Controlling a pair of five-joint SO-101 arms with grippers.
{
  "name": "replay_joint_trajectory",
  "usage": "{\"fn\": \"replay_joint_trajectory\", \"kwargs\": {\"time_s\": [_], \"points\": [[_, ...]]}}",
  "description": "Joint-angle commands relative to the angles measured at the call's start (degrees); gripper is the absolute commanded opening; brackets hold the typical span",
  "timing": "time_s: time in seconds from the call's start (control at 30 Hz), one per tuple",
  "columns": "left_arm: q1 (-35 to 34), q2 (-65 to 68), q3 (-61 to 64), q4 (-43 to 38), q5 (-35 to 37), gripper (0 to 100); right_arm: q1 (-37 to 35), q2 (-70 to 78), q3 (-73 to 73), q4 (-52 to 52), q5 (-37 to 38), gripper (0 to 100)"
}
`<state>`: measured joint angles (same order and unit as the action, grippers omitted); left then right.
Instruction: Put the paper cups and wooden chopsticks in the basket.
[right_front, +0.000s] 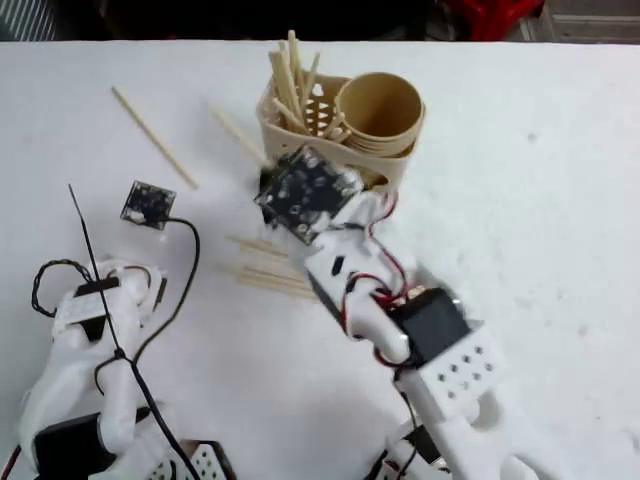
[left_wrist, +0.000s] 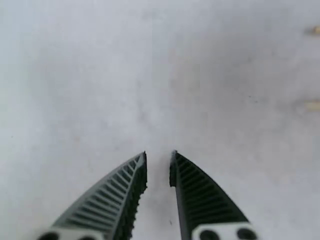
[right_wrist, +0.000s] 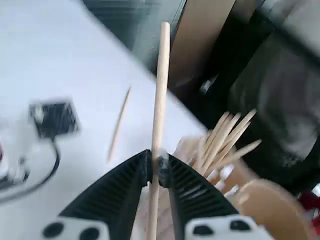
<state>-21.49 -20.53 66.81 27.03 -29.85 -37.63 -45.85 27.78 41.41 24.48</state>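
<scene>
From above, your right arm (right_front: 330, 262) covers its own claw beside the basket (right_front: 400, 172) at the counter's (right_front: 540, 200) far edge. The right claw (right_wrist: 159, 170) pinches one chopstick (right_wrist: 160, 95), its long axis in line with that claw. The paper cups (right_front: 380, 105) sit nested in the basket. Your left claw (left_wrist: 158, 165) hangs narrowly parted over the left-middle of the counter.
</scene>
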Motion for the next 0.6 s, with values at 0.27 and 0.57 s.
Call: {"fn": "replay_joint_trajectory", "kwargs": {"time_s": [0.27, 0.57], "points": [[0.7, -1.8, 0.0, -1.0, -0.4, 10, 1.3, 26.4, -27.1, -27.4, -0.6, 1.9], [0.7, -1.8, 0.0, -1.0, -0.4, 10, 8.1, 37.1, -31.5, -31.0, -3.4, 1.8]]}}
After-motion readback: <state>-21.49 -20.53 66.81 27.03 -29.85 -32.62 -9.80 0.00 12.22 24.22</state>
